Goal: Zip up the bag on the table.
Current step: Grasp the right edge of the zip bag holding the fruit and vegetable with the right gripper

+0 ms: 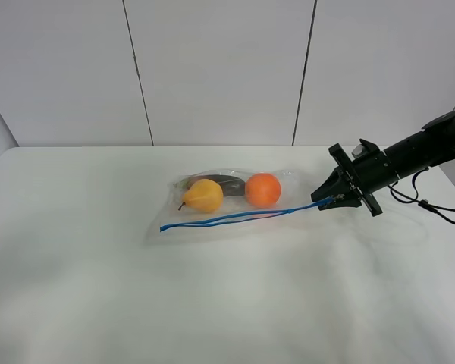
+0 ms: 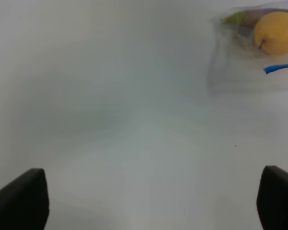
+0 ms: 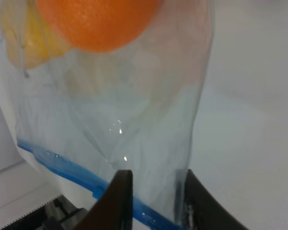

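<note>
Now, closest in the left wrist view, the left gripper [image 2: 153,201] hangs spread wide over bare bench [image 1: 212,303], grasping nothing and well apart from the bag [image 1: 235,206], which lies flat mid-bench. That is our main worry: with no hold on its left corner, any run along the zip strip [image 1: 227,218] may drag the whole bag instead of sealing it. The right gripper [image 1: 327,202] is still closing on the bag at the strip's right end, and slick plastic could slip from that pinch. Toward the left the blue lines part, so we judge it unsealed there. Beyond, the pear [image 1: 203,195], orange [image 1: 262,189] and dark item [image 1: 226,180] could roll and buckle the track.
</note>
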Available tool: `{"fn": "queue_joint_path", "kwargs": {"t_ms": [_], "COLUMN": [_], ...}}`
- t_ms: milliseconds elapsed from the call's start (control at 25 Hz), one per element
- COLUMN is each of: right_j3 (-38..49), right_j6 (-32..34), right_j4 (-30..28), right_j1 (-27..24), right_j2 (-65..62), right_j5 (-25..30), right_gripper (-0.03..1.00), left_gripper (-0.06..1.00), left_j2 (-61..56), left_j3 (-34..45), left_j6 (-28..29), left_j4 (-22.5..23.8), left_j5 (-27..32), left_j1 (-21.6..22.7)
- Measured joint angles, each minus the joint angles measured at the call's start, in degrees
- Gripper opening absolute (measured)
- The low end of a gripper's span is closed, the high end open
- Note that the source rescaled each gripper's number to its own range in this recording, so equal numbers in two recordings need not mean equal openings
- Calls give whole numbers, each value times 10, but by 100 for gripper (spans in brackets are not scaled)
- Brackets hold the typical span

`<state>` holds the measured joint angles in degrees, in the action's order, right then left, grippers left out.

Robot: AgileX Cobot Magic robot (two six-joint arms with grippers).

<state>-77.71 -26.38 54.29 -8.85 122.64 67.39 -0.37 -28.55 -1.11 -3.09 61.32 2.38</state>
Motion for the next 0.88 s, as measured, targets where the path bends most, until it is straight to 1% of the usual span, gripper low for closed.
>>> {"fn": "queue_joint_path", "kwargs": {"t_ms": [200, 280, 360, 440, 680, 720, 800, 880], "right_j3": [0, 0, 0, 0, 0, 0, 0, 0], "right_j6": [-5, -9, -11, -12, -13, -14, -17, -19], "right_j4": [0, 0, 0, 0, 0, 0, 0, 0], "right_j1": [0, 0, 0, 0, 0, 0, 0, 0], "right_j2": [0, 0, 0, 0, 0, 0, 0, 0], "right_j5": [6, 9, 12, 13, 14, 14, 14, 14], "right_gripper": [27, 23, 15, 11, 9, 7, 2, 1], "left_gripper": [100, 100, 100, 100, 100, 100, 100, 100], "left_j2": [0, 0, 0, 0, 0, 0, 0, 0], "left_j3": [0, 0, 0, 0, 0, 0, 0, 0], "left_j6": [0, 0, 0, 0, 0, 0, 0, 0], "left_j4": [0, 0, 0, 0, 0, 0, 0, 0], "left_j5": [0, 0, 0, 0, 0, 0, 0, 0], "left_j1": [0, 0, 0, 0, 0, 0, 0, 0]}}
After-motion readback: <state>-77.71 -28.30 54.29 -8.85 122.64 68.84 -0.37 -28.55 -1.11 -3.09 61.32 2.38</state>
